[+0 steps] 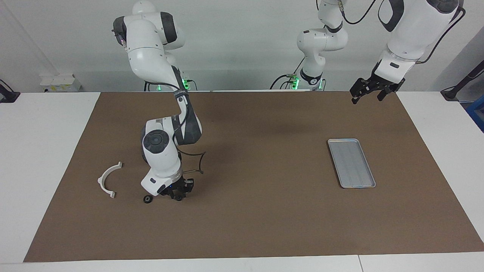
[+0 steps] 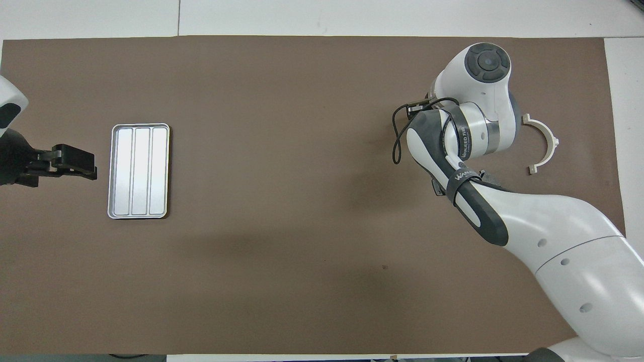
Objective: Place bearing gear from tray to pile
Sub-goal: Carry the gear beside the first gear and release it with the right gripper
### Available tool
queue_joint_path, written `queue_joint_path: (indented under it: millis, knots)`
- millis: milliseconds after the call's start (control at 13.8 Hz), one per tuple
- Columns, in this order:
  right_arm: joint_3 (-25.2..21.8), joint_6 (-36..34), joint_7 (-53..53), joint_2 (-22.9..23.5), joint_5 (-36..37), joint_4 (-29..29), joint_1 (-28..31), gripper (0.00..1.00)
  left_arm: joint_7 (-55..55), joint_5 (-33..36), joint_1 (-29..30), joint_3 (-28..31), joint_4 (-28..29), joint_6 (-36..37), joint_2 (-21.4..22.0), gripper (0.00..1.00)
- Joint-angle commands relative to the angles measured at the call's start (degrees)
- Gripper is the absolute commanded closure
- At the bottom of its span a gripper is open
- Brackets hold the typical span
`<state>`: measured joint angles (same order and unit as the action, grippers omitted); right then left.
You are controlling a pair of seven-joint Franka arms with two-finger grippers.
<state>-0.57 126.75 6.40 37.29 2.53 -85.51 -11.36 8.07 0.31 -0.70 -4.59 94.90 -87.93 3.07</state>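
Note:
The silver tray (image 1: 351, 163) lies empty on the brown mat toward the left arm's end; it also shows in the overhead view (image 2: 138, 171). A small black bearing gear (image 1: 148, 199) lies on the mat between the white half-ring bracket (image 1: 109, 179) and my right gripper (image 1: 178, 192). That gripper is low over the mat beside the gear, fingers apart and holding nothing. In the overhead view the right arm hides the gripper and the gear, and the bracket (image 2: 543, 146) shows beside it. My left gripper (image 1: 372, 92) waits open, raised beside the tray.
The brown mat (image 1: 264, 226) covers most of the white table. A black cable loop (image 1: 200, 162) hangs off the right arm's wrist.

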Motion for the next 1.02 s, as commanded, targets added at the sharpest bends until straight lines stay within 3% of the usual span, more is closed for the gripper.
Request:
queue_joint_path:
  millis: [0, 800, 945]
  knots:
    - [0.75, 1.13, -1.39, -1.79, -0.51, -2.29, 1.07, 0.0, -0.07, -0.67, -0.18, 0.37, 1.34, -0.4, 1.24, 0.0]
    - [0.48, 0.7, -1.74, -2.66, -0.42, -1.85, 3.35, 0.0, -0.07, -0.67, -0.18, 0.37, 1.34, -0.4, 1.24, 0.0]
    - [0.57, -0.1, -3.23, -5.99, -0.6, -2.81, 4.76, 0.0, -0.07, -0.67, -0.18, 0.37, 1.34, -0.4, 1.32, 0.0]
